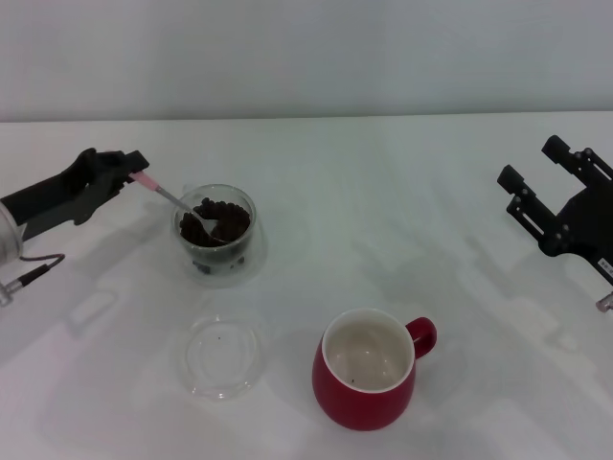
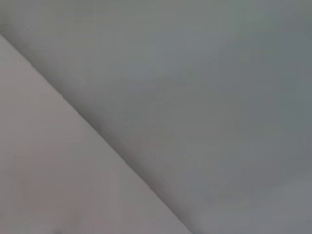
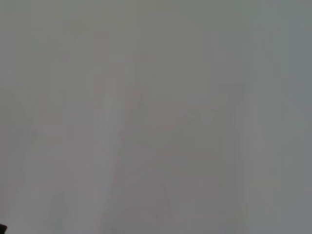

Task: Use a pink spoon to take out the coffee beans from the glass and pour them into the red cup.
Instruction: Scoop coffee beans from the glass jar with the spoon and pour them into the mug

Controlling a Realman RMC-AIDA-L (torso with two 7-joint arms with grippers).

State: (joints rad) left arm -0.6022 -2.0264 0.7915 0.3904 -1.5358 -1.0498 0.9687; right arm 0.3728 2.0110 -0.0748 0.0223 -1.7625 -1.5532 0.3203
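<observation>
In the head view my left gripper (image 1: pixel 134 171) is shut on the pale pink handle of the pink spoon (image 1: pixel 170 197), to the left of the glass (image 1: pixel 216 236). The spoon slants down to the right, and its metal bowl rests among the dark coffee beans (image 1: pixel 222 218) heaped inside the glass. Nearer to me and to the right stands the red cup (image 1: pixel 366 368), cream-white inside, its loop handle pointing right. My right gripper (image 1: pixel 536 178) hangs open at the far right, away from everything. Both wrist views show only blank grey surface.
A shallow clear round glass dish (image 1: pixel 222 356) lies on the white table (image 1: pixel 383 211), in front of the glass and left of the red cup. A cable and plug (image 1: pixel 29 276) trail from my left arm at the left edge.
</observation>
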